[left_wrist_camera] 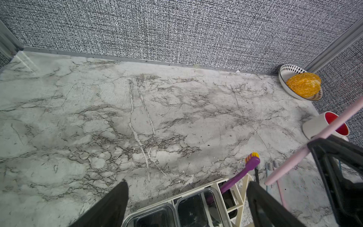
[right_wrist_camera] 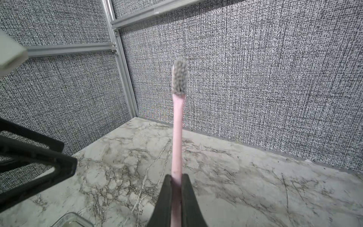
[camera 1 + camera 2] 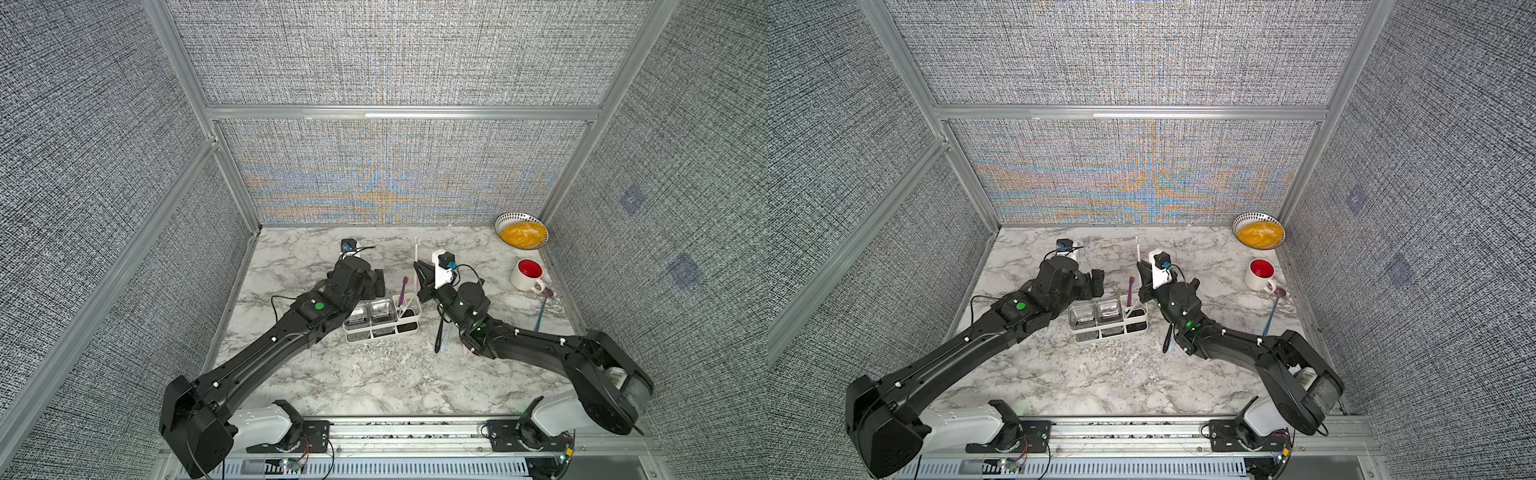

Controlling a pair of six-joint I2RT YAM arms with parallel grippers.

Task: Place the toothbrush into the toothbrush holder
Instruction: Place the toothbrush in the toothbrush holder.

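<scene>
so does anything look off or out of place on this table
The patterned white bowl with yellow contents looks tilted in the far corner, apparently propped against the wall. A blue-handled brush lies loose on the marble table beside the white mug with a red inside.

Marble table (image 3: 353, 374) held toothbrush holder (image 3: 374, 334) at centre — bowl (image 3: 509, 218) at 1 o'clock, mug (image 3: 521, 282) at 2, blue-handled brush (image 3: 541, 313) at 3.
</scene>
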